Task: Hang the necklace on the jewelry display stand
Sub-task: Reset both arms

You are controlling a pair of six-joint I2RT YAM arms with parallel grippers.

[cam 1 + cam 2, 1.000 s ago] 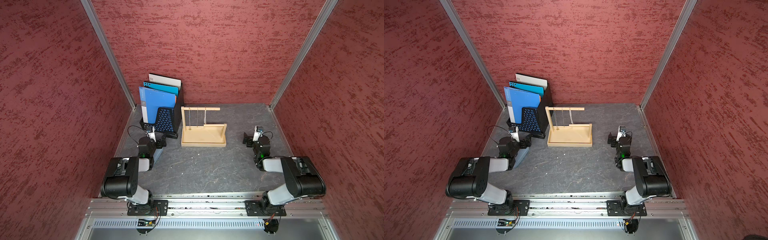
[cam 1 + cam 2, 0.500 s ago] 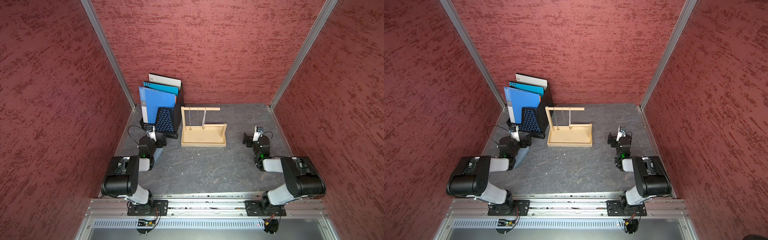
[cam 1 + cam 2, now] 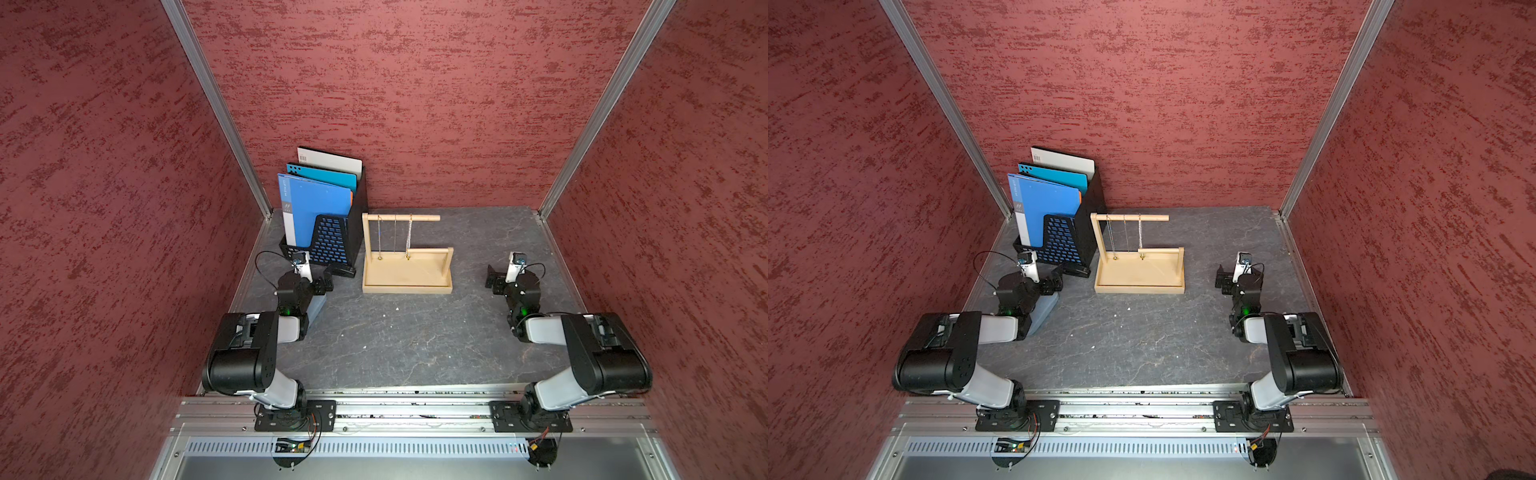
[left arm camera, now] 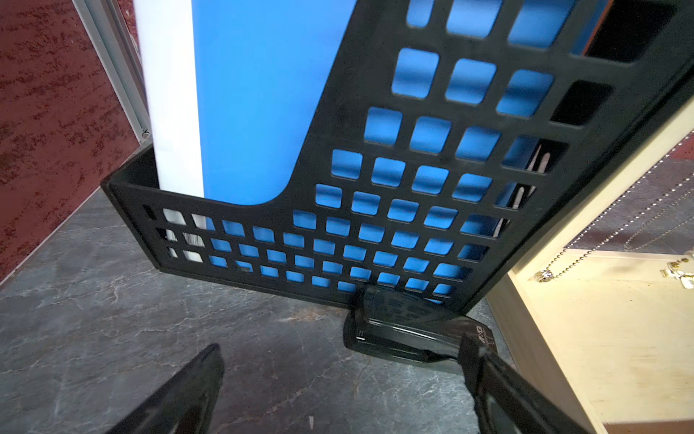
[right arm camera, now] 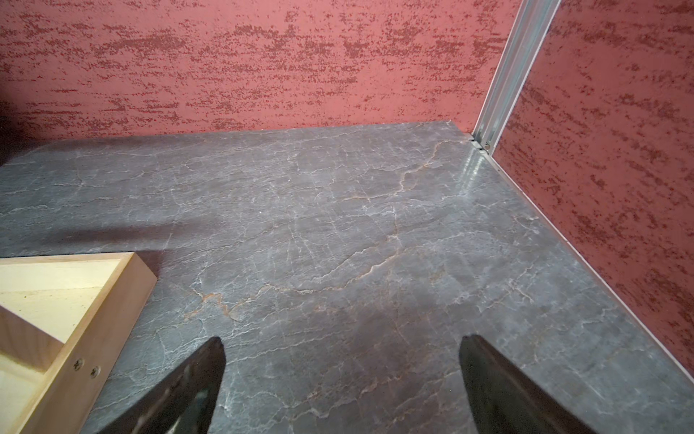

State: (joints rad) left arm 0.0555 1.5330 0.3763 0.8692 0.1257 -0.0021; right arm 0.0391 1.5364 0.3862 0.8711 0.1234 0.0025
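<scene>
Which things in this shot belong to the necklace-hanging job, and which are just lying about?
Job: jewelry stand; necklaces hanging from its crossbar; left gripper and right gripper, both open and empty.
Lying about: black file rack; blue folders inside it; small black stapler-like thing in front of it; pale grey box under the left arm.

In both top views the chains [image 3: 410, 237] on the jewelry display stand [image 3: 407, 289] end in charms [image 3: 408, 257] too small to make out. The left arm [image 3: 266, 332] hides most of a pale blue thing [image 3: 319, 303]. The right wrist view cuts off all but one stand corner. The left gripper [image 4: 342, 345] partly hides a small black thing [image 4: 394, 330].
</scene>
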